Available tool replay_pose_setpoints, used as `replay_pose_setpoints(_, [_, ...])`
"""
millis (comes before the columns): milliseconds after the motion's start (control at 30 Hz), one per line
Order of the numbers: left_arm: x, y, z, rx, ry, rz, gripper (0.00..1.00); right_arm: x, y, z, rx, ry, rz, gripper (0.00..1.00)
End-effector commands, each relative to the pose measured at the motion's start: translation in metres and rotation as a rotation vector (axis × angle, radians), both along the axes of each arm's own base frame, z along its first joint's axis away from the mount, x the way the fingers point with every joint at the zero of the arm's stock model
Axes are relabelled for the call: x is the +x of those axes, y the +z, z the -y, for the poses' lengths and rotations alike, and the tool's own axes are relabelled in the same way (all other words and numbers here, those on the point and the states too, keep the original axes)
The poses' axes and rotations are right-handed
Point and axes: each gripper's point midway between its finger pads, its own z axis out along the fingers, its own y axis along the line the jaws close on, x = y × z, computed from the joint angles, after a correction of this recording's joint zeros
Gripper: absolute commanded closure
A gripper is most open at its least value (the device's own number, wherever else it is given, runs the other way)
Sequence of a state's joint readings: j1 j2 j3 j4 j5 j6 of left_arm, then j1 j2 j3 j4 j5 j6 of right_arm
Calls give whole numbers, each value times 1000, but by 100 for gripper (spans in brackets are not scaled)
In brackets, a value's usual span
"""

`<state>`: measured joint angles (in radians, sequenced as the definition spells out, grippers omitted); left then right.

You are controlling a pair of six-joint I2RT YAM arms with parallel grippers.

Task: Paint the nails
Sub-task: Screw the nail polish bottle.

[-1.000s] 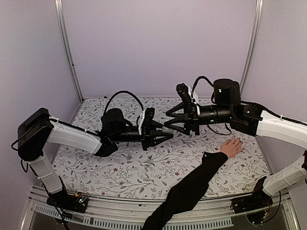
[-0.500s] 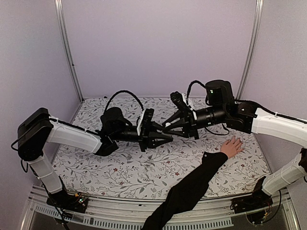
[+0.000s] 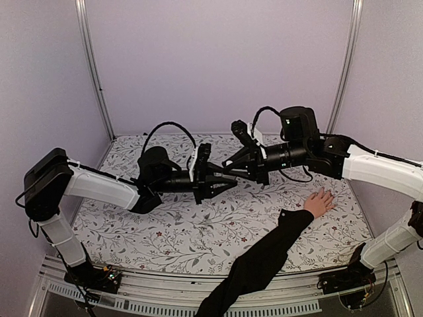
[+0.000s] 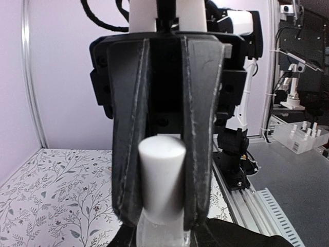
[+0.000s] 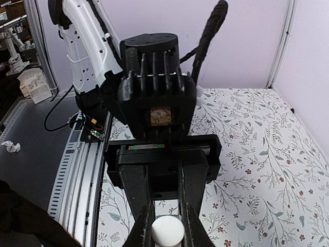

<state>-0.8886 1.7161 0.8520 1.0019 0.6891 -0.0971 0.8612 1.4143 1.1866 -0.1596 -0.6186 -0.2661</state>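
Top view high above table (image 3: 165,231), wrist views close-up, facing each other, both on white cap (image 4: 162,175)

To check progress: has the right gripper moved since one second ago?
Yes. The right gripper moved left, away from the still hand, and closed.

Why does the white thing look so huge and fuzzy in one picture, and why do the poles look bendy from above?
Left wrist view: the white cap sits right by the lens, so it looks huge and soft-edged. Top view: a wide lens makes the straight poles look bowed, and the light is soft, so shadows on the table are faint.
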Motion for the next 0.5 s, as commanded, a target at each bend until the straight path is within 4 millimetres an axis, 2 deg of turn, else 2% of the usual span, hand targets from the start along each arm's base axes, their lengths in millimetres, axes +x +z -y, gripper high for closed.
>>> replay_pose_setpoints(0, [28,16,-5,-31,170,43,100,20,2,-5,2,-117,-33,100])
replay_pose_setpoints(467, [76,17,-16,-35,447,21,100,56,0,-12,30,-340,-40,100])
